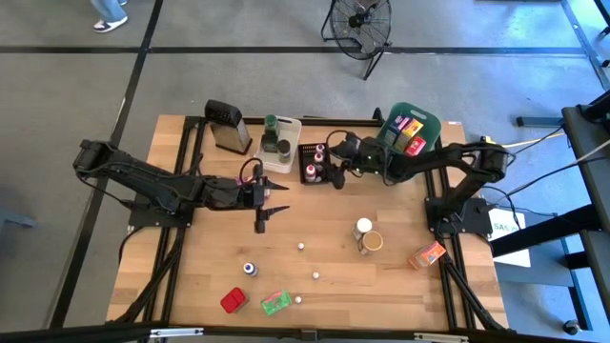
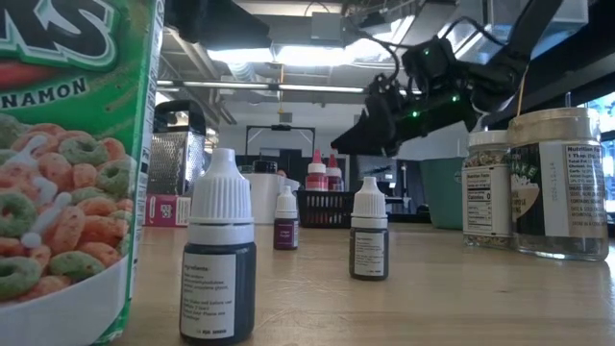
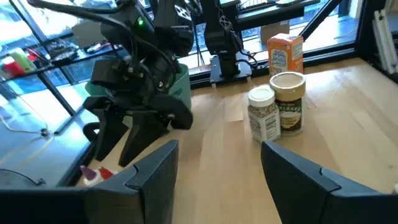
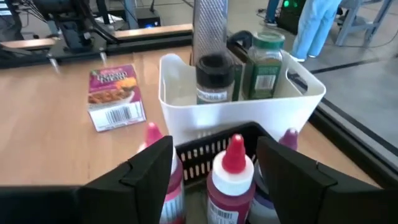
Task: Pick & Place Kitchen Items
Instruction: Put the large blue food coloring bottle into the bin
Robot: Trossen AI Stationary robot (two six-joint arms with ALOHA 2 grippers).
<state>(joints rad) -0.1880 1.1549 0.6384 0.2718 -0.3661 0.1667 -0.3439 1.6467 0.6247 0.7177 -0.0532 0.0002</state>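
**Both arms over the table, right gripper above the black basket**

- Left gripper (image 1: 261,217): hangs over bare wood near the table's middle, fingers parted about halfway, nothing between them. Its wrist view shows only tabletop in the gap.
- Grater (image 1: 227,125) stands at the far edge, left of the white bin (image 1: 288,126), which holds a green-lidded jar (image 4: 266,65) and a black-lidded jar (image 4: 215,78).
- A small red packet (image 4: 114,96) lies flat on the wood just beside the white bin.
- Black basket (image 1: 315,166) sits right of the white bin, with red-capped bottles (image 4: 231,174) standing inside.
- Right gripper (image 1: 335,178): hovers just over the black basket, fingers parted about halfway to either side of a red-capped bottle; whether they touch it I cannot tell, and nothing looks lifted.
- Green bin (image 1: 416,125) at the far right holds bright packets.
- Loose on the near half: red packet (image 1: 233,300), green packet (image 1: 275,303), 1 blue-capped bottle (image 1: 250,270), 3 small white-capped bottles (image 1: 300,246).
- Right of middle: 2 jars (image 1: 367,235) touching side by side; orange packet (image 1: 427,254) near the right edge.
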